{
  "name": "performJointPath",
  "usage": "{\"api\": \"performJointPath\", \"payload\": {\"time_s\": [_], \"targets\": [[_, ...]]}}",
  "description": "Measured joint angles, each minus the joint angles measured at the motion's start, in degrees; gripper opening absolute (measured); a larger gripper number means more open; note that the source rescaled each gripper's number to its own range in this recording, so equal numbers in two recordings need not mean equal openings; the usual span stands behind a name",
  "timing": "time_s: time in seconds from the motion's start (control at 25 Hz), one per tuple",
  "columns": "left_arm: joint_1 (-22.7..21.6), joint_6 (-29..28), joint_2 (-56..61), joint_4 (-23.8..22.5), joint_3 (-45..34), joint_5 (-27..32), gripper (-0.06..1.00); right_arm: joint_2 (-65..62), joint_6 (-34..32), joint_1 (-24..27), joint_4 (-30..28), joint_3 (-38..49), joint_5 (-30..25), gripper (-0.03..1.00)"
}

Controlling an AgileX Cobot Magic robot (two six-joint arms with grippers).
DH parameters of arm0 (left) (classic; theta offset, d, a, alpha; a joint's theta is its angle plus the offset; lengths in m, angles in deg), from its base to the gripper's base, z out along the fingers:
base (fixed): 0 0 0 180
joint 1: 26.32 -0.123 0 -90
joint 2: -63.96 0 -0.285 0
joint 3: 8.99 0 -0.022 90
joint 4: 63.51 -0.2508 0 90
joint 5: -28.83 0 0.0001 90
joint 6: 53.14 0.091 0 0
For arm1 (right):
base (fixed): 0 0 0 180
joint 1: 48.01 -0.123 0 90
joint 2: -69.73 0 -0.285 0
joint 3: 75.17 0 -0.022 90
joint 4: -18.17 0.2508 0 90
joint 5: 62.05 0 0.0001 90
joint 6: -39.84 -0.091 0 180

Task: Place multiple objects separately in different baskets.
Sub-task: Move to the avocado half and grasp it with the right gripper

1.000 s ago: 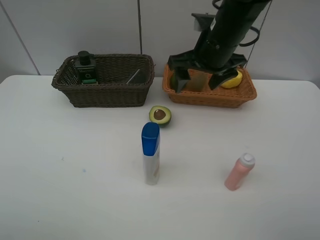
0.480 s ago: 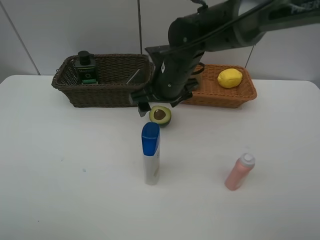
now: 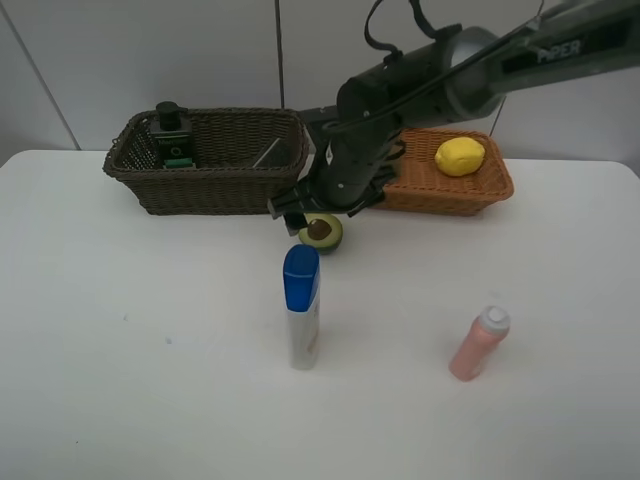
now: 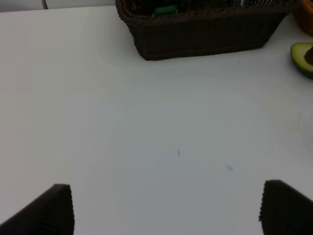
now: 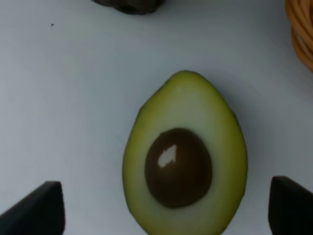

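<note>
One halved avocado [image 5: 185, 171], at eight o'clock of the orange-tan basket [image 3: 480, 197], is bracketed by right gripper [image 5: 168, 205] fingers spread apart; left gripper [image 4: 166, 210] likewise spread.

The right arm [image 3: 400, 100] hides the orange-tan basket [image 3: 470, 195] at the end nearest the dark brown basket [image 3: 210, 190], and part of the halved avocado [image 3: 326, 238]. The left wrist view cuts both off at its edge. A grey block [image 3: 268, 152] inside the dark basket is too small to name.

Pump bottle [image 3: 173, 135] in left basket [image 3: 215, 190], lemon [image 3: 460, 156] in right basket [image 3: 450, 198], halved avocado [image 3: 322, 235] before and between them
</note>
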Motion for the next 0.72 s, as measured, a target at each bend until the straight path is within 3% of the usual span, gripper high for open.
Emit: {"api": "performJointPath", "payload": {"time_s": [0.28, 0.72], "targets": [[0.00, 0.00, 0.00, 0.00, 0.00, 0.00, 1.00, 2.47, 0.00, 0.83, -0.92, 0.00, 4.70, 0.98], [0.00, 0.00, 0.00, 0.00, 0.00, 0.00, 1.00, 4.88, -0.05, 4.68, -0.43, 0.00, 6.65, 0.98]]}}
